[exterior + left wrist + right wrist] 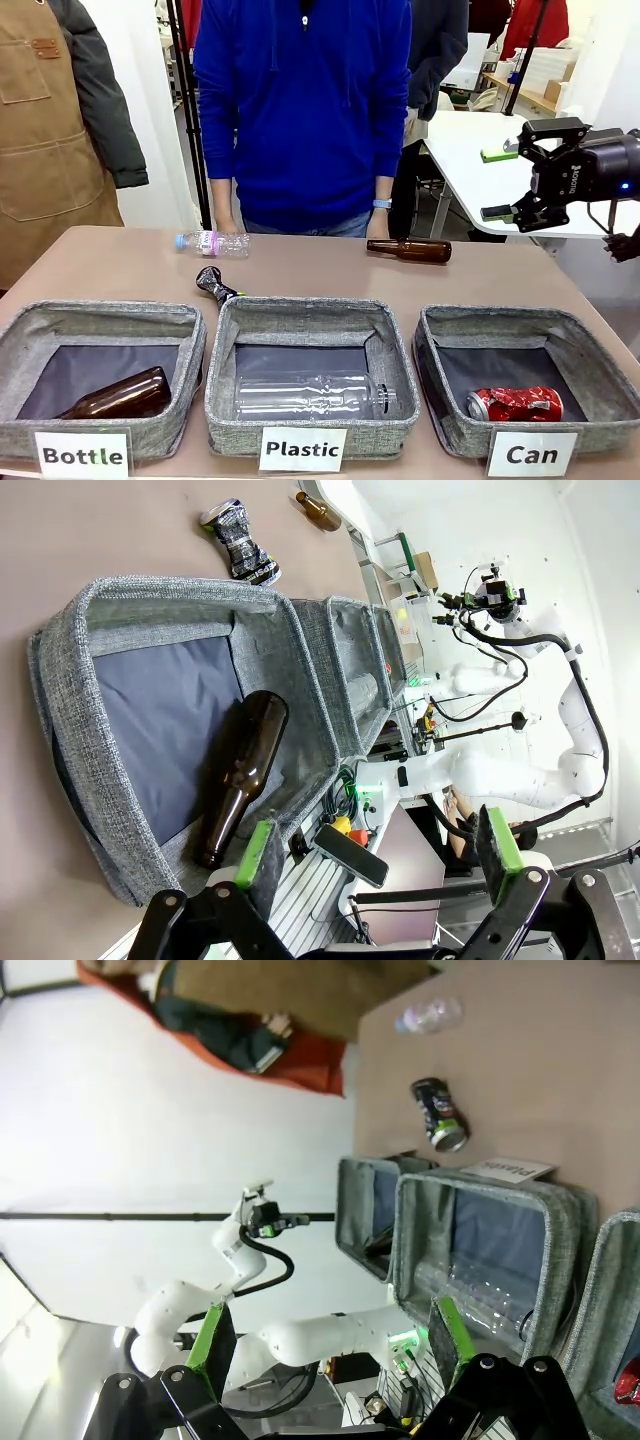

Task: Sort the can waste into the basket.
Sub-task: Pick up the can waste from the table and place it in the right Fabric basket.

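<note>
Front view shows 2 cans: the red can [515, 404] lying in the Can basket [436, 385], the dark can [215, 284] on the table [100, 265] behind the Plastic basket [230, 410]. Right gripper [498, 183] spread, empty. Left wrist view adds the left gripper [380, 845], also spread. 3 baskets.

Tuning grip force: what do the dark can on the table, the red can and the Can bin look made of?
Dark can: thin metal, probably aluminium; printed dark skin, crushed waist, bare silver end. Red can: likely the same; glossy red print, sharp dents catching light. Can bin: matte grey woven fabric, soft rounded rim; smooth dark lining, perhaps synthetic.
</note>
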Available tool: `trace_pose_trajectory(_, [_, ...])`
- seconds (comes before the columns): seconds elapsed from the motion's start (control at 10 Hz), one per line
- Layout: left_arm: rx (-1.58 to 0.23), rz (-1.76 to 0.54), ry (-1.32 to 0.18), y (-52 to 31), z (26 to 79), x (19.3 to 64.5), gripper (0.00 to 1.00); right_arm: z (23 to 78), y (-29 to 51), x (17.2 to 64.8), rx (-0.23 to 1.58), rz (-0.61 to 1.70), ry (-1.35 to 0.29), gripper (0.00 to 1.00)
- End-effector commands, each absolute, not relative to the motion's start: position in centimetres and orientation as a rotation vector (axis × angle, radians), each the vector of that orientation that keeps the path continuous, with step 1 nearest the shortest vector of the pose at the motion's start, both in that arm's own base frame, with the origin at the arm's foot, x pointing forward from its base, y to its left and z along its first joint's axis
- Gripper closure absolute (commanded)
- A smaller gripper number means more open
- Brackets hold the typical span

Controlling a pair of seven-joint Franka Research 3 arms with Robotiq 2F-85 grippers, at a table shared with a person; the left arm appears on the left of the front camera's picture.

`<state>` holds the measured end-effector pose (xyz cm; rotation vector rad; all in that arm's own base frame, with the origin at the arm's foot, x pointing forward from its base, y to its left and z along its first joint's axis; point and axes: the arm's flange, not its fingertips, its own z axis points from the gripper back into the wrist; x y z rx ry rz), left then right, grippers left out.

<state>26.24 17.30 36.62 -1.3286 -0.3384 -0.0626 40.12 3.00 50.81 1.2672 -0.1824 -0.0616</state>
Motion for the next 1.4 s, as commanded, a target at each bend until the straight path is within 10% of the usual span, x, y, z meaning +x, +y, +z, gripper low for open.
trace_pose_trajectory(0.0, [-1.329,-0.063,-0.338,17.3,36.6,26.2,0.00,51.1,2.7,40.5,1.259,-0.036,-0.191,0.00])
trace_pose_trajectory(0.7, [-0.655,-0.316,-0.169,-3.1,44.7,33.9,0.00,51.1,2.7,40.5,1.259,-0.036,-0.191,0.00])
trace_pose_trajectory(1.3, [-0.665,-0.150,-0.181,-6.1,45.3,34.5,0.00,51.1,2.7,40.5,1.259,-0.036,-0.191,0.00])
